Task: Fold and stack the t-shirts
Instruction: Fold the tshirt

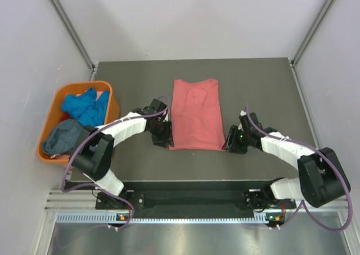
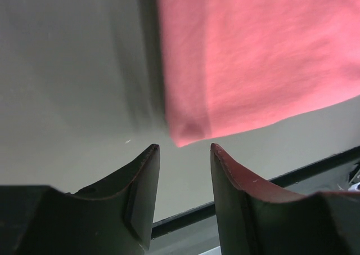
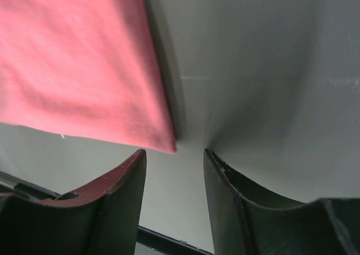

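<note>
Grey counter (image 1: 264, 92): left gripper (image 2: 183, 148) and right gripper (image 3: 171, 152), parted and empty, flank the near corners of the pink t-shirt (image 1: 195, 115); a crosswise fold likely comes next.

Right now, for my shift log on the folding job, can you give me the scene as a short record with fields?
salmon-pink t-shirt: folded into a long panel, flat on the middle of the table
bright blue t-shirt: bunched in the orange tub
slate grey-blue t-shirt: bunched in the same tub, near end
left gripper: open, empty, just off the pink shirt's near left corner
right gripper: open, empty, just off its near right corner
stack: not yet started
</note>
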Available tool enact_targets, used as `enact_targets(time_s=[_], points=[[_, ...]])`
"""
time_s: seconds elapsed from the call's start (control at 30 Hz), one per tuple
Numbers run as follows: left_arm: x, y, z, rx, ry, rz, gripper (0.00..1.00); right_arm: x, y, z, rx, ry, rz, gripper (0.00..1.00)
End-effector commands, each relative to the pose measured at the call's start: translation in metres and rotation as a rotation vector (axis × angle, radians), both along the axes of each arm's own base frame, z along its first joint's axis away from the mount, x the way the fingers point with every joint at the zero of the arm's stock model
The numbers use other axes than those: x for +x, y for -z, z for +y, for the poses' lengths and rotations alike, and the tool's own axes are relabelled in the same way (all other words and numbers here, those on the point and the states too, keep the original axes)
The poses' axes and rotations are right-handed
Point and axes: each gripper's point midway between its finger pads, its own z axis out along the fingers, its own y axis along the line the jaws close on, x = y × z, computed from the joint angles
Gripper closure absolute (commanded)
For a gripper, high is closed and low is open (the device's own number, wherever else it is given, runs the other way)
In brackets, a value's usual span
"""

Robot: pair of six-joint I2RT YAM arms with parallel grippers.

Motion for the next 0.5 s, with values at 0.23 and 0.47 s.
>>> enact_targets(time_s=[0.23, 0.47], points=[[-0.014, 0.017, 0.0, -0.055, -0.081, 0.004, 0.54, 0.004, 0.002, 0.005, 0.078, 0.069, -0.051, 0.55], [-0.015, 0.022, -0.005, -0.085, -0.103, 0.014, 0.58, 0.003, 0.007, 0.003, 0.072, 0.086, -0.046, 0.58]])
